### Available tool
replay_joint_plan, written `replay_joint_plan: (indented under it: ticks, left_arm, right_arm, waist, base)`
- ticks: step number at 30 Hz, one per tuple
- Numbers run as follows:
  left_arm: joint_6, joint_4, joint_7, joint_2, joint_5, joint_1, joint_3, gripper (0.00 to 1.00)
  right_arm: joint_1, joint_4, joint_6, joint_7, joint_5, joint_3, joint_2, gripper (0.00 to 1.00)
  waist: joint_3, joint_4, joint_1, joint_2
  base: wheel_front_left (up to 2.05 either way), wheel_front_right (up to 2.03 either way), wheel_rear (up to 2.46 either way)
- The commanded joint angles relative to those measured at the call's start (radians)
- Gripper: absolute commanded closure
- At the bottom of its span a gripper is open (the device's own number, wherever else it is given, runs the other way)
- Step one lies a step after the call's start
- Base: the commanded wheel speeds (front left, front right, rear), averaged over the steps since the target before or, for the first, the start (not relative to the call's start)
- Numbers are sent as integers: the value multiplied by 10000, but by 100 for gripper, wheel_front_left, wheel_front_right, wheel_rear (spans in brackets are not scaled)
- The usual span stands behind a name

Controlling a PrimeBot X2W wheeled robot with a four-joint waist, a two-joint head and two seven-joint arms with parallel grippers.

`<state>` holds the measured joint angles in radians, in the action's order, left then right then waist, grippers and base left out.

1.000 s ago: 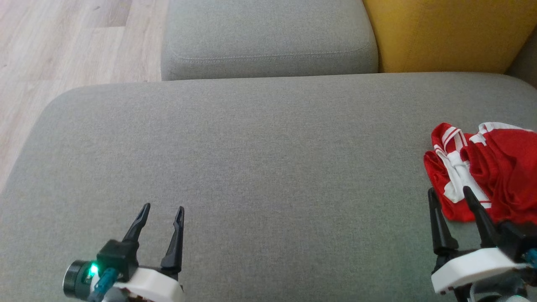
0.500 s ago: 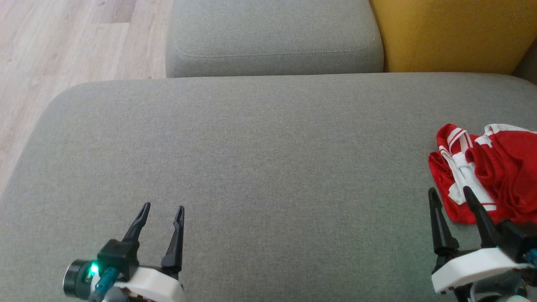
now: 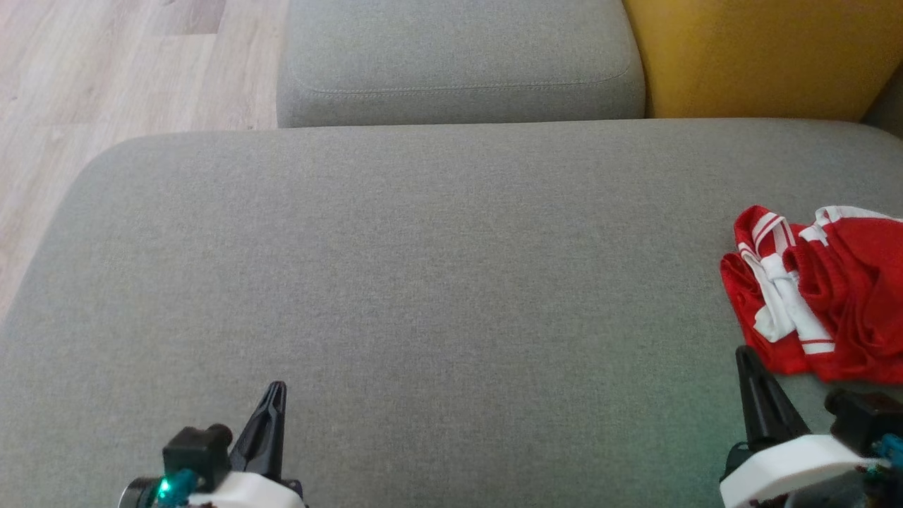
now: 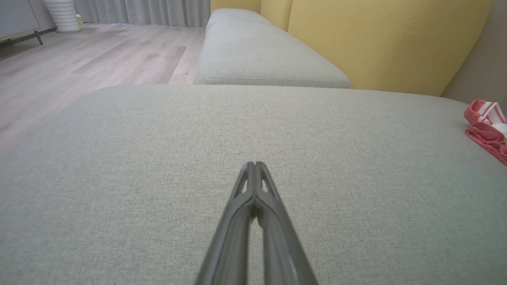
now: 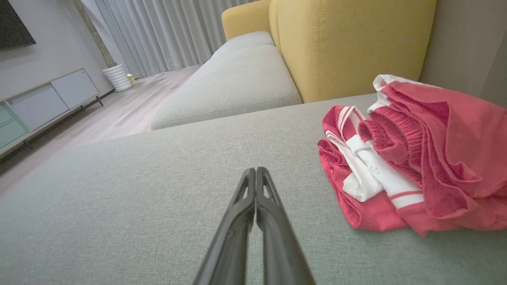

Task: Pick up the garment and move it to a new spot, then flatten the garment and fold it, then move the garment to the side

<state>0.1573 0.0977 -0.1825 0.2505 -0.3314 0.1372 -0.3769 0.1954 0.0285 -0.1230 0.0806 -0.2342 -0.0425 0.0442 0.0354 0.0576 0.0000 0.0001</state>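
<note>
Your right gripper [image 5: 256, 170], closed and empty, near the crumpled red-and-white garment [image 5: 435, 150], your left gripper [image 4: 255, 163] closed too, well apart from it

We see a wide grey seat [image 3: 437, 282] near us, with a second grey cushion [image 3: 458, 63] beyond it and a yellow backrest [image 3: 762, 56] at the far right. Pale wood floor [image 3: 106, 70] lies to the left. Far off hang light grey curtains [image 5: 166, 35]; a white ribbed pot [image 5: 117, 77] stands beside them, and a low cabinet [image 5: 43, 99] lines the grey wall [image 5: 43, 47].
</note>
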Motion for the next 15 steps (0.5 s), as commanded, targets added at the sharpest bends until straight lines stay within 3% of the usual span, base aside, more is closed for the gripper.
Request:
replay_joint_plan:
  ticks: [1,15]
  left_arm:
    - [-85,-272,37,33,-294,-453,221,100]
    - [-442,6,303,-128,-1895,-721,670,100]
  right_arm:
    - [-354,249,-13,-32,-330,-15,50,100]
    - [-682,-120,-20,-56,-2020,-14,116,100]
  waist:
    - [-4,-8,0,-1]
    - [-48,-76,0,-1]
  base:
    - [0,0,0]
    - [0,0,0]
